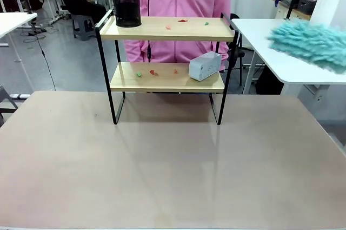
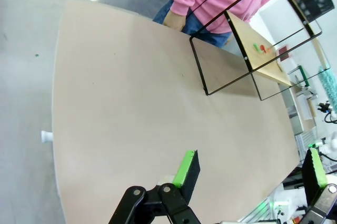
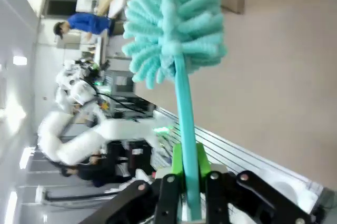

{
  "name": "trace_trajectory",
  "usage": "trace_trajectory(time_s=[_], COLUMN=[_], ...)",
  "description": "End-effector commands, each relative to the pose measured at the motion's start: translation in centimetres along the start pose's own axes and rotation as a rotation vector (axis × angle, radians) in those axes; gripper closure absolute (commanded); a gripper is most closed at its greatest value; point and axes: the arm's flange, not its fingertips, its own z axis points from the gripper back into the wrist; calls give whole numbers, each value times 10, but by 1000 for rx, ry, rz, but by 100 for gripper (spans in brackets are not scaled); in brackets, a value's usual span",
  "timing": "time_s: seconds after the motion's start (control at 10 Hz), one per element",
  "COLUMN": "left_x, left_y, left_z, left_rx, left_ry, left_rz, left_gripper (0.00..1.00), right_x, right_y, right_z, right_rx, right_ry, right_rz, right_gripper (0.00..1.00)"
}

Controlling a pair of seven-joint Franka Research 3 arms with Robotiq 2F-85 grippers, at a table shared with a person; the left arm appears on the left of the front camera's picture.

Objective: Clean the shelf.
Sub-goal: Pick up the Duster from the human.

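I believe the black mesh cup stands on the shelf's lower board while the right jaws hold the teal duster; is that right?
Not quite: the front view shows the black mesh cup on the upper board of the shelf. The right jaws do hold the teal duster.

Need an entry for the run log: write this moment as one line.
right gripper: shut on duster | left gripper: open above table | shelf: scraps top and bottom, uncleaned
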Motion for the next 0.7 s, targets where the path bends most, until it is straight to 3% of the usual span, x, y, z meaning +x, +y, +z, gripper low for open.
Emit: trace_trajectory(time_s=[0.0, 0.2, 0.3, 0.4, 0.6], left_x=[0, 0, 0, 0, 0], left_y=[0, 0, 0, 0, 0], left_z=[-1, -1, -1, -1, -1], left_rx=[-15, -15, -15, -15, -15], left_ry=[-11, -11, -11, -11, -11], left_rz=[-23, -23, -23, -23, -23], left_gripper=[0, 0, 0, 0, 0], right_x=[-38, -60, -51, -60, -60], right_y=[-28, -41, -42, -40, -40], right_z=[4, -2, -17, 7, 7], right_rx=[-33, -31, -40, -49, -49], right_ry=[-6, 80, 121, 36, 36], right_rz=[49, 69, 76, 30, 30], right_gripper=[100, 100, 100, 95, 95])
